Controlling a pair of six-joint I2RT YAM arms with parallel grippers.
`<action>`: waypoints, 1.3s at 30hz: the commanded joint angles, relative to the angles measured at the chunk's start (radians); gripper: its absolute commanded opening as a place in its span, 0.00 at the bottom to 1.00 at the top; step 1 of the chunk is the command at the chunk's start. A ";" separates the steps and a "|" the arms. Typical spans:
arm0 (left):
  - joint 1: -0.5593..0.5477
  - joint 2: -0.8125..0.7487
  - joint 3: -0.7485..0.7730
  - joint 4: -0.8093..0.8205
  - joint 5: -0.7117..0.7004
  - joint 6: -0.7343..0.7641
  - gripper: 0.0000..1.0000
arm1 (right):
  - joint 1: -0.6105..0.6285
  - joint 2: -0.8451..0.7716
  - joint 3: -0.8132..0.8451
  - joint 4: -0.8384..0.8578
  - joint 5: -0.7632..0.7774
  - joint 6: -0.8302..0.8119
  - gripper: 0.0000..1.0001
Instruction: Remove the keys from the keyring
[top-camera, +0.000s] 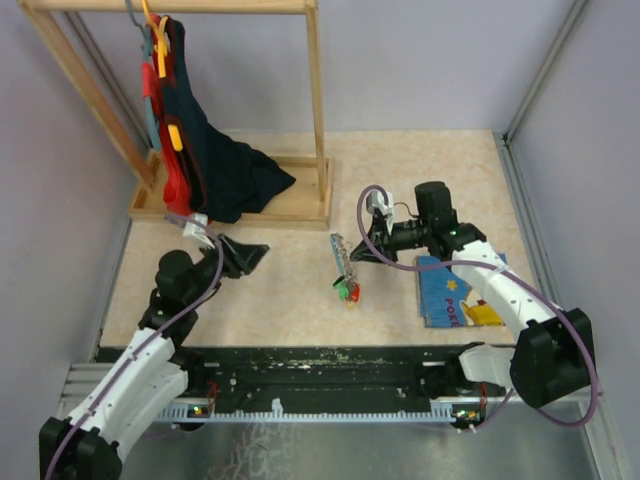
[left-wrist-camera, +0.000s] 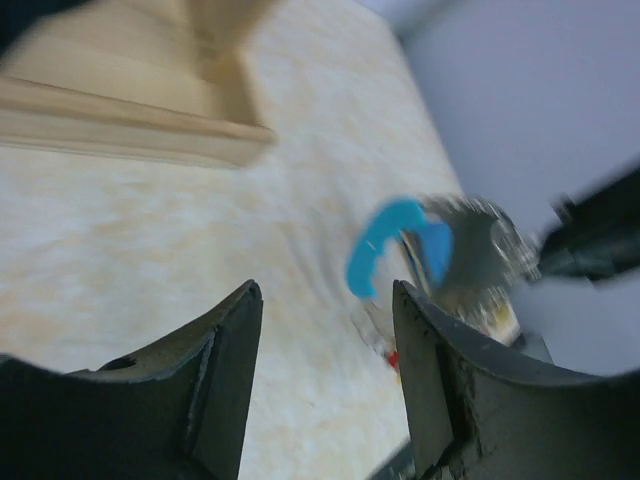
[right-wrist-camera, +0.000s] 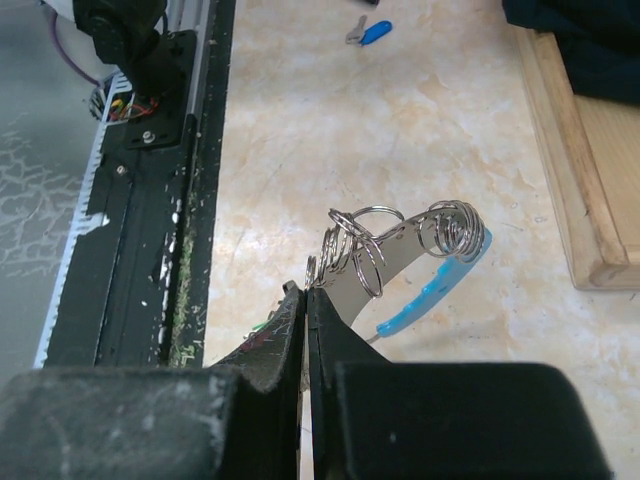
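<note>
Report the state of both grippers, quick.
Left gripper: open, holding nothing.
Right gripper: shut on the keyring.

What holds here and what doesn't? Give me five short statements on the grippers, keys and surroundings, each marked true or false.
1. The right gripper is shut on the keyring. True.
2. The left gripper grips a key. False: its jaws are open with nothing between them.
3. A blue key lies on the table, apart from the keyring. True.
4. The blue book lies by the left arm. False: it lies by the right arm.
5. The dark garment is spread mid-table. False: it hangs on the wooden rack.
</note>
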 joint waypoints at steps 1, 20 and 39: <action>-0.078 0.014 -0.177 0.566 0.563 -0.031 0.59 | -0.025 -0.048 0.008 0.144 -0.044 0.109 0.00; -0.476 0.515 -0.273 1.315 0.267 0.602 0.70 | -0.076 0.010 0.065 -0.037 -0.152 -0.058 0.00; -0.286 0.842 -0.111 1.480 0.832 0.553 0.49 | -0.091 0.034 0.077 -0.157 -0.174 -0.211 0.00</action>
